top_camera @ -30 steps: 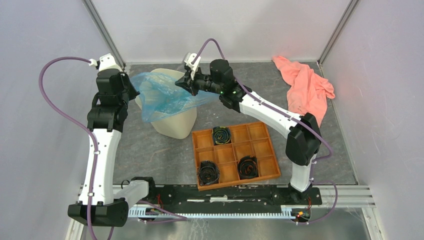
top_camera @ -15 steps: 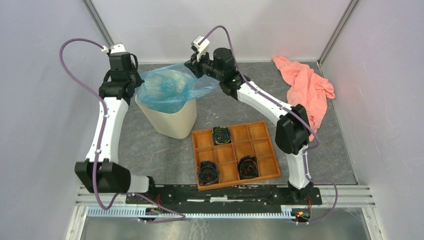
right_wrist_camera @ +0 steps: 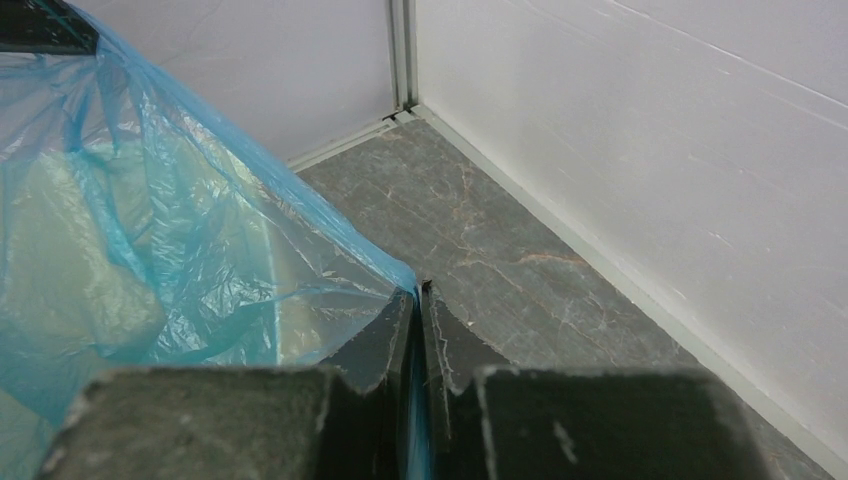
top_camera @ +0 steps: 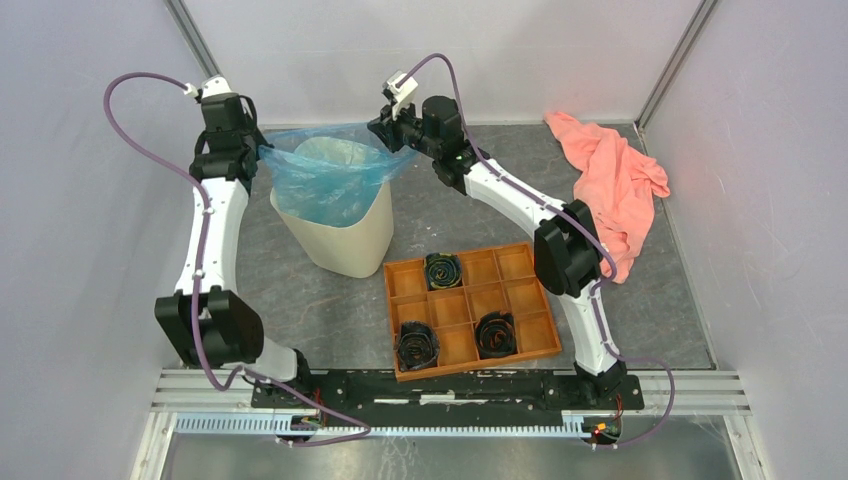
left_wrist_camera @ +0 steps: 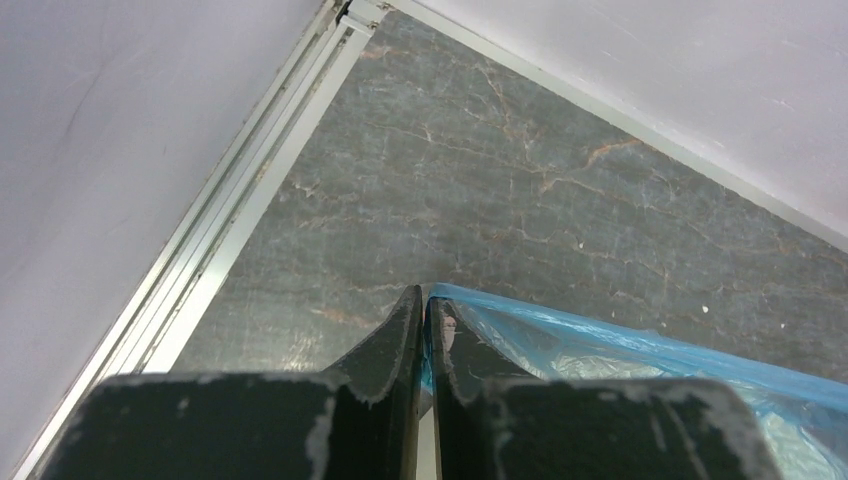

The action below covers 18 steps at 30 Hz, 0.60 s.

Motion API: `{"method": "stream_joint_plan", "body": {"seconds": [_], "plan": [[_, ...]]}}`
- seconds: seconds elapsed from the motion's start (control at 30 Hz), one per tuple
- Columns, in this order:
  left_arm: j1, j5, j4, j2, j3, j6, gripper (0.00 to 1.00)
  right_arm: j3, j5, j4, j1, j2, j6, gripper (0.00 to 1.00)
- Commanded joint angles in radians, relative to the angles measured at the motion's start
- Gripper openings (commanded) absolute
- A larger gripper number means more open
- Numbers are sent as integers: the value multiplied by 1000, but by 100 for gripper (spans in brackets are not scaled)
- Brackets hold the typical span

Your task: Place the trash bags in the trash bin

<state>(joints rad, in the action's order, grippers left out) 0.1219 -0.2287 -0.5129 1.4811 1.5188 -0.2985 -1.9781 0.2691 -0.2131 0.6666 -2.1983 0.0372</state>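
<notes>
The light-blue trash bag [top_camera: 325,175] is stretched open over the mouth of the cream trash bin [top_camera: 345,245] at the back left. My left gripper [top_camera: 255,150] is shut on the bag's left edge; the film [left_wrist_camera: 600,345] shows pinched between its fingers [left_wrist_camera: 395,345]. My right gripper [top_camera: 390,135] is shut on the bag's right edge, with the film [right_wrist_camera: 200,240] trapped between its fingers [right_wrist_camera: 385,340]. The bag hangs down into the bin, and the bin's pale wall [right_wrist_camera: 60,240] shows through it.
A flat orange compartment tray [top_camera: 470,310] with three small black coiled rolls [top_camera: 443,270] lies in front of the bin. A salmon-pink cloth [top_camera: 610,180] lies at the back right. Pale enclosure walls stand close behind both grippers.
</notes>
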Motion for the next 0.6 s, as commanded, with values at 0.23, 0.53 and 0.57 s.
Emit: {"method": "stream_joint_plan", "body": {"seconds": [0.23, 0.53, 0.57], "plan": [[22, 44, -11, 115, 50, -40, 7, -40, -10, 12, -23, -15, 55, 16], [22, 56, 22, -120, -194, -44, 15, 2, 12, 273, -44, 165, 131, 67], [25, 59, 27, -132, -217, -51, 15, -2, 12, 301, -56, 180, 139, 71]]}}
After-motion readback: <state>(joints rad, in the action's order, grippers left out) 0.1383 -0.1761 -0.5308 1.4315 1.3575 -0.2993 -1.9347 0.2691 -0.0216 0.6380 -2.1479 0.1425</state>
